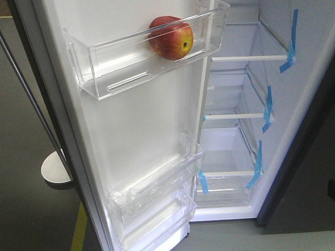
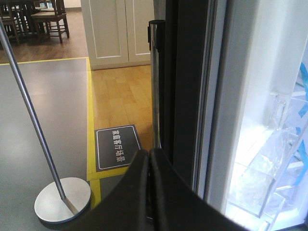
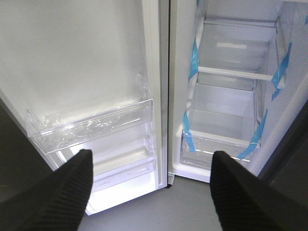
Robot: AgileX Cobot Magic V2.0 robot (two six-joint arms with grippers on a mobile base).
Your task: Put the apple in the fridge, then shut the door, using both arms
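Note:
The red and yellow apple (image 1: 171, 37) rests in the upper clear bin of the open door (image 1: 131, 125); nothing holds it. To the right the fridge (image 1: 235, 117) stands open, white inside, with blue-taped shelves. Neither gripper shows in the front view. In the left wrist view my left gripper (image 2: 149, 152) is shut with nothing in it, at the outer side of the door's dark edge (image 2: 180, 86), its tips close to the chrome handle (image 2: 155, 82). My right gripper (image 3: 151, 154) is open and empty, facing the door's lower bins (image 3: 96, 126) and the fridge's bottom shelves (image 3: 221, 139).
A metal pole on a round base (image 1: 55, 170) stands on the grey floor left of the door, its base (image 2: 62, 199) near my left gripper. A dark floor sign (image 2: 118, 147) lies by yellow tape. White cabinets (image 2: 120, 29) and chairs (image 2: 43, 19) are farther back.

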